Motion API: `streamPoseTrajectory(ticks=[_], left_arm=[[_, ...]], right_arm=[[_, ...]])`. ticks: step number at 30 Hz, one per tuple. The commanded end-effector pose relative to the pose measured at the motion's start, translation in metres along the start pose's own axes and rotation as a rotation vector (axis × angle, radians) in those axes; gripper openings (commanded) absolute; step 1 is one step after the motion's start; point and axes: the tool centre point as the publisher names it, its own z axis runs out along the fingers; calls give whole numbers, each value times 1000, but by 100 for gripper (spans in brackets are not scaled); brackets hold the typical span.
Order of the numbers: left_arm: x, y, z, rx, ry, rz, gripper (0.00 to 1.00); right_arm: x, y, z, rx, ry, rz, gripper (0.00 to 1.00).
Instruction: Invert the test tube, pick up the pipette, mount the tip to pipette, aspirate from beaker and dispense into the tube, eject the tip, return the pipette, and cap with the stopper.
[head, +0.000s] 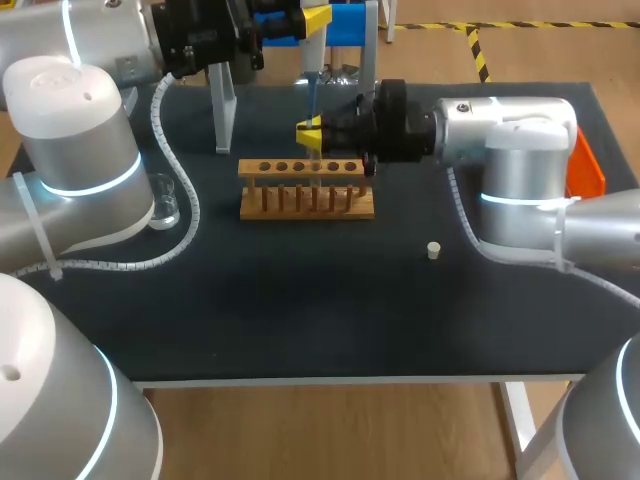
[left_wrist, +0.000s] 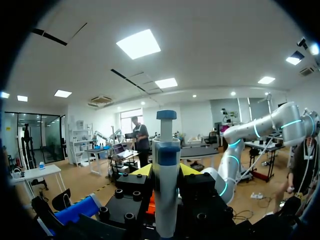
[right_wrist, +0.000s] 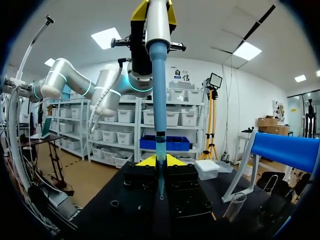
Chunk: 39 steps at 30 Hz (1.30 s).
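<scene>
The beaker stands left on the dark bench. The left gripper, jaws clamped on the pipette, holds its end in an empty tip. The right gripper has its jaws clamped on that tip, above the wooden rack. I judge mounting the tip is under way; aspirating, dispensing, ejecting, returning and capping remain. The stopper lies right.
</scene>
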Motion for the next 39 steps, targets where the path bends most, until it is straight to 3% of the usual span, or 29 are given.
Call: streamPoseTrajectory(ticks=[1,11,17,19,20,21,29,39], left_arm=[[0,2,0,-1,0,0,0],[0,2,0,-1,0,0,0],[0,2,0,-1,0,0,0],[0,2,0,-1,0,0,0],[0,2,0,-1,0,0,0],[0,2,0,-1,0,0,0],[0,2,0,-1,0,0,0],[0,2,0,-1,0,0,0]], right_arm=[[0,7,-1,-2,-4,-3,0],[-3,23,-1,-6,-5,-23,0],[-1,22,-2,2,-2,-29,0],[0,17,-2,15,-3,-25,48],[1,15,-3,19,-4,-22,92],[2,13,-4,22,-4,-21,100],[12,-1,-24,61,2,-13,100],[42,-15,-85,134,-3,-13,100]])
